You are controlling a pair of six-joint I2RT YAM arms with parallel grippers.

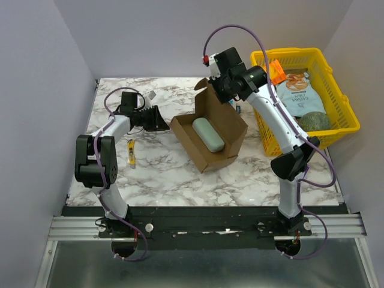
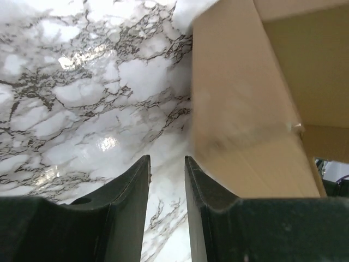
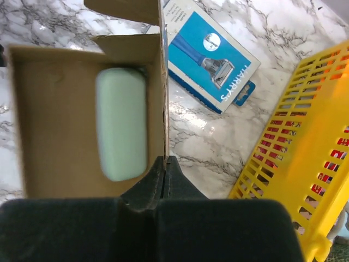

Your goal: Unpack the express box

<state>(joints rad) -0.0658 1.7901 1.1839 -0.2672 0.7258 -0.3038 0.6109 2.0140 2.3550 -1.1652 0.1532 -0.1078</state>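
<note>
The express box (image 1: 207, 137) lies open in the middle of the marble table, its lid flap standing up at the back. A pale green oblong item (image 1: 208, 134) lies inside it, also seen in the right wrist view (image 3: 121, 123). My right gripper (image 3: 165, 162) is shut on the thin cardboard edge of the box (image 3: 60, 125); from above it (image 1: 223, 94) sits at the box's back right. My left gripper (image 2: 167, 164) is open with nothing between its fingers, low over the table just left of the box wall (image 2: 240, 109); from above it (image 1: 161, 119) is at the box's left corner.
A blue razor package (image 3: 212, 60) lies flat on the table right of the box. A yellow plastic basket (image 1: 348, 111) stands at the right with a snack bag (image 1: 298, 93) in it. A small yellow knife (image 1: 131, 152) lies at the left.
</note>
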